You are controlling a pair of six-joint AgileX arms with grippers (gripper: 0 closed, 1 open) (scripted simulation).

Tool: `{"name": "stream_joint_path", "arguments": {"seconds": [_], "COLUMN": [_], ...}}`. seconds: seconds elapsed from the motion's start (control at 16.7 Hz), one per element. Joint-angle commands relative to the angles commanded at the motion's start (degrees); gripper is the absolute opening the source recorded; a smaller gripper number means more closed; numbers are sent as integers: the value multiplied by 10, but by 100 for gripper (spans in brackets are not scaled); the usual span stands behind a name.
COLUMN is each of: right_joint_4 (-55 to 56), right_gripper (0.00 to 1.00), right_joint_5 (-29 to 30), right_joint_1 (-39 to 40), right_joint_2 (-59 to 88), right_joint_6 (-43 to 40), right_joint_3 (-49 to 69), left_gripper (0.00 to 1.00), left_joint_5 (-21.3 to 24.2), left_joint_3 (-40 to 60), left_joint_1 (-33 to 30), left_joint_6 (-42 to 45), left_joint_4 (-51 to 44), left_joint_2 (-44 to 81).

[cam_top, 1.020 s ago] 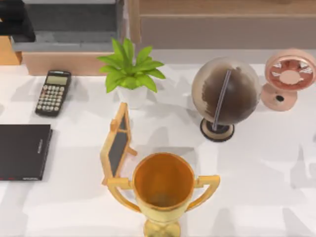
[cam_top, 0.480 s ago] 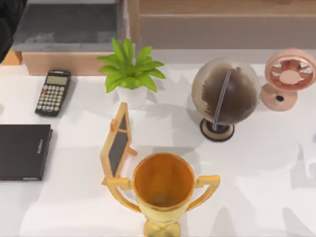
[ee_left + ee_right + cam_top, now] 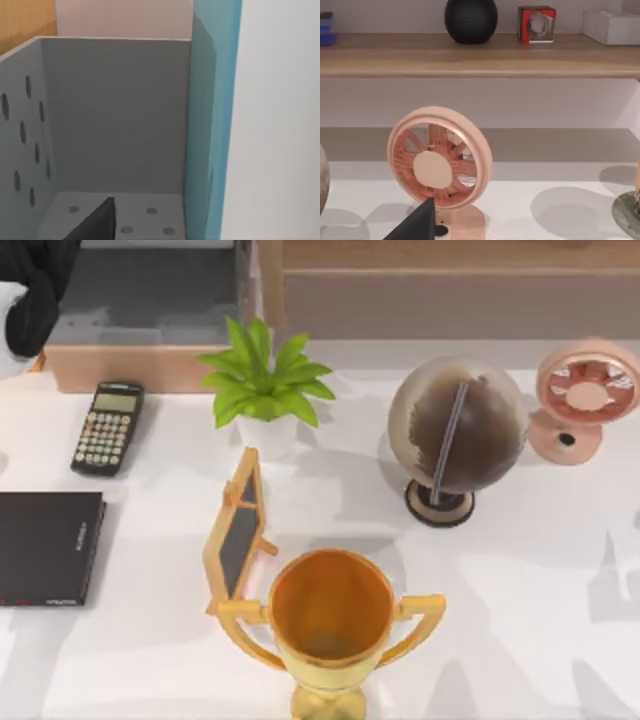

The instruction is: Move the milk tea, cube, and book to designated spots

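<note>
Where the left arm (image 3: 35,295) reaches over the gray bin (image 3: 140,300) at the top view's far left, its grip cannot be told. In the left wrist view the book (image 3: 212,125) stands upright at the bin's side. It is stiff and probably heavy, best pinched across its covers. In the right wrist view the right gripper (image 3: 417,225), grip likewise untellable, faces the fan (image 3: 440,167).

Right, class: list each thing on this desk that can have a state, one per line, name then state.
Gold trophy cup: upright, bowl empty.
Small wooden-framed chalkboard: standing on its easel, blank.
Thin black book: closed, lying flat.
Black calculator: lying face up.
Brown globe: upright on its stand.
Pink desk fan: upright.
Teal-blue book: standing against the grey perforated holder.
</note>
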Motion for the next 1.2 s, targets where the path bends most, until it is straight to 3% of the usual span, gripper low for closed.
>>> {"name": "stream_joint_path", "arguments": {"seconds": [0.84,1.2], "right_joint_4": [0,0], "right_gripper": [100,100], "right_joint_5": [0,0], "right_joint_1": [0,0], "right_joint_2": [0,0], "right_joint_6": [0,0], "right_joint_3": [0,0], "left_gripper": [100,55], "left_joint_5": [6,6], "left_joint_3": [84,84], "left_joint_1": [5,5], "left_joint_6": [0,0], "left_joint_4": [-24,-24], "left_joint_2": [60,60]}}
